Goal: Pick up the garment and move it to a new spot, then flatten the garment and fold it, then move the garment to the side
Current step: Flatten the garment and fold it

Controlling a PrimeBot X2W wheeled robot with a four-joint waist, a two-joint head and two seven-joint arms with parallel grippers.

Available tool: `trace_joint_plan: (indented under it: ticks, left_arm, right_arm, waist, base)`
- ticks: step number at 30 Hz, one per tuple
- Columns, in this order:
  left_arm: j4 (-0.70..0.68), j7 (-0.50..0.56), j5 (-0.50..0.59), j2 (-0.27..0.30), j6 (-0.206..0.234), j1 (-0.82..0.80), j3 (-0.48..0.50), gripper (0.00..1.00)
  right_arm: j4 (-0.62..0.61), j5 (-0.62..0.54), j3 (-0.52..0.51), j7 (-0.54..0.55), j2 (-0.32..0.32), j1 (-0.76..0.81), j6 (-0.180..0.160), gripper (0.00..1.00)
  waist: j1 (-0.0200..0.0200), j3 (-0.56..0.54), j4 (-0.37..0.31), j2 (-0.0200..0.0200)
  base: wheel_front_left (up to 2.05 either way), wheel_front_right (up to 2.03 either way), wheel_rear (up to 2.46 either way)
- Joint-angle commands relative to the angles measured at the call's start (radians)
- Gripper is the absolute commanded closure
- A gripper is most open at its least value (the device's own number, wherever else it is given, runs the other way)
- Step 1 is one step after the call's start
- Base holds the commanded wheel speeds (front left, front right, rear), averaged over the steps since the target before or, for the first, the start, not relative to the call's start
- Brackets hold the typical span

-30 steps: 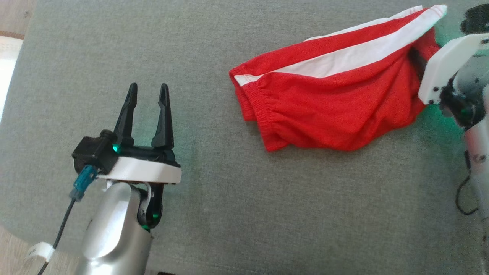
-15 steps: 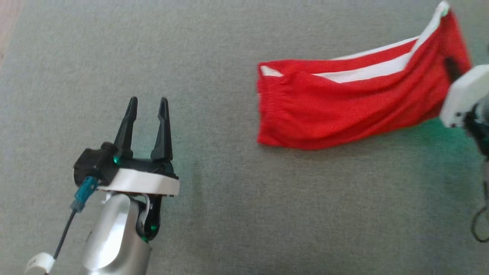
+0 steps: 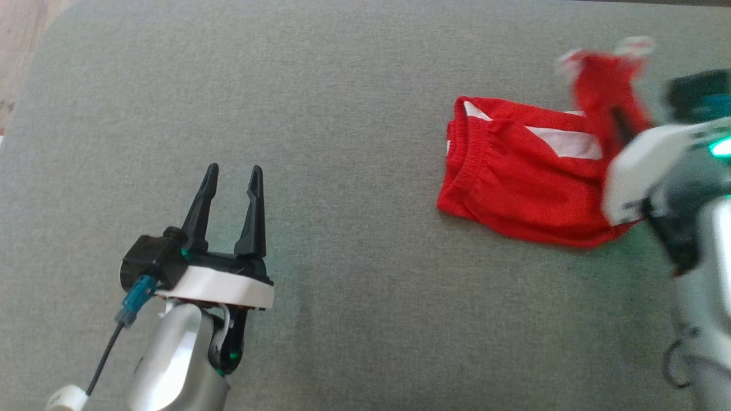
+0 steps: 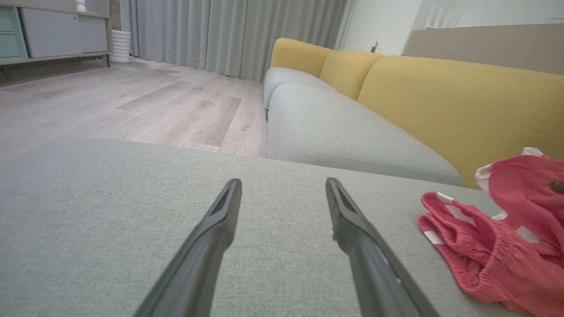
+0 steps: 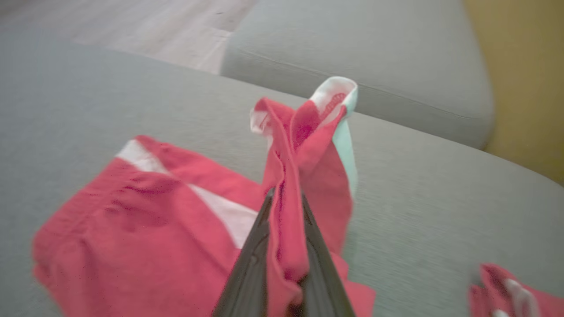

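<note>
The garment [image 3: 522, 188] is a pair of red shorts with white side stripes, lying bunched on the grey cushion [image 3: 354, 85] at the right. My right gripper [image 3: 619, 123] is shut on a fold of its right end, which stands lifted above the rest. In the right wrist view the red cloth [image 5: 286, 229] runs pinched between the two dark fingers [image 5: 246, 273]. My left gripper [image 3: 231, 180] hovers open at the lower left, well apart from the garment [image 4: 493, 246]. Its fingers [image 4: 211, 237] have nothing between them.
A second grey seat cushion [image 4: 335, 136] with yellow backrests [image 4: 458, 101] lies beyond the one I work on. Wooden floor [image 4: 132, 97] borders the cushion's far left edge, with curtains and a cabinet behind.
The right gripper has shut on the garment's right end and lifted it, drawing the garment rightward and bunching it. The head camera has shifted. The left gripper has stayed open.
</note>
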Motion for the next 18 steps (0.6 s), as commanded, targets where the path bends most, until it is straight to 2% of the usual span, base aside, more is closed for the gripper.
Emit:
trace_joint_plan:
  ticks: [1,5,10,11,12,18]
  left_arm:
    - [-0.028,-0.009,-0.005,0.024,0.002,-0.010,0.022,0.00]
    - [-0.026,-0.009,-0.012,0.026,0.002,-0.011,0.023,0.00]
    - [-0.026,-0.009,-0.019,0.026,0.002,-0.016,0.022,0.00]
    - [-0.025,-0.009,-0.020,0.025,0.002,-0.016,0.024,0.00]
    - [-0.025,-0.009,-0.021,0.025,0.002,-0.016,0.024,0.00]
    - [-0.022,-0.009,-0.019,0.025,0.002,-0.006,0.036,0.00]
  right_arm:
    - [-0.045,0.006,0.050,0.007,0.015,-0.028,-0.001,1.00]
    - [-0.020,0.019,0.167,0.013,0.086,-0.052,-0.001,1.00]
    - [0.084,0.029,0.261,-0.016,0.160,-0.092,-0.001,1.00]
    - [0.102,0.033,0.265,-0.021,0.167,-0.097,-0.001,0.45]
    - [0.119,0.042,0.265,-0.023,0.174,-0.099,-0.001,0.00]
    - [0.115,0.125,0.244,-0.075,0.191,-0.108,-0.001,0.00]
  waist:
    - [0.0001,0.002,0.007,-0.0001]
    - [0.0001,0.004,0.023,-0.0001]
    - [0.0001,0.011,0.047,-0.0001]
    - [0.0001,0.011,0.049,-0.0001]
    - [0.0001,0.011,0.050,-0.0001]
    - [0.0001,-0.002,0.044,-0.0001]
  base:
    - [0.00,0.00,0.00]
    - [0.00,0.00,0.00]
    - [0.00,0.00,0.00]
    - [0.00,0.00,0.00]
    - [0.00,0.00,0.00]
    - [0.00,0.00,0.00]
